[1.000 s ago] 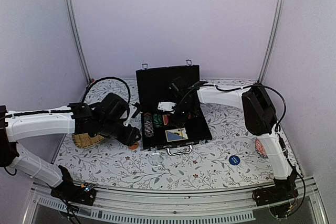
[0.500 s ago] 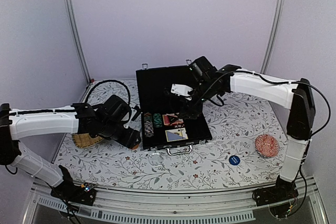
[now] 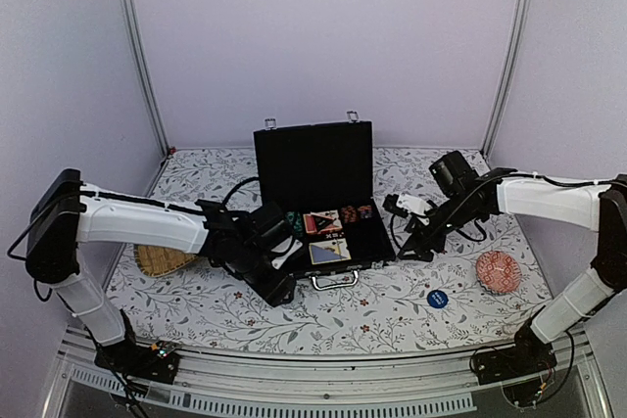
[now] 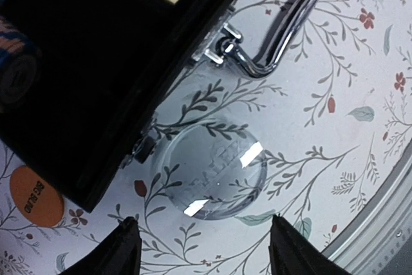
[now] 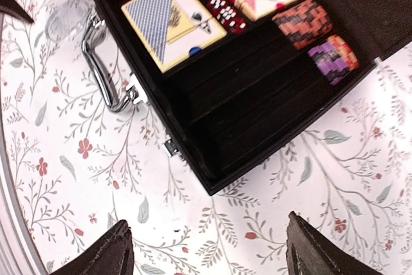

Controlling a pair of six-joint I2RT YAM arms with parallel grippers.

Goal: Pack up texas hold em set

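Note:
The black case [image 3: 336, 243] lies open mid-table, lid upright. Inside it are two card decks [image 5: 174, 20], red dice [image 5: 225, 12] and stacks of chips [image 5: 302, 22]. My left gripper [image 3: 279, 289] hovers open at the case's front left corner. A clear dealer disc [image 4: 212, 172] lies flat on the cloth just ahead of its open fingertips [image 4: 129, 243], with an orange disc [image 4: 35, 188] beside the case wall. My right gripper [image 3: 409, 247] stands open and empty over bare cloth off the case's front right corner [image 5: 215, 181]. A blue disc [image 3: 438, 299] lies front right.
A woven straw tray [image 3: 162, 259] sits behind my left arm. A red patterned bowl [image 3: 497, 271] stands at the right. The case's silver handle [image 4: 283, 24] sticks out toward the table's near edge, whose metal rail [image 4: 380, 217] is close by.
My right arm has pulled out of the case and swung right over the cloth. My left arm has moved right, from the orange disc to the case's front corner.

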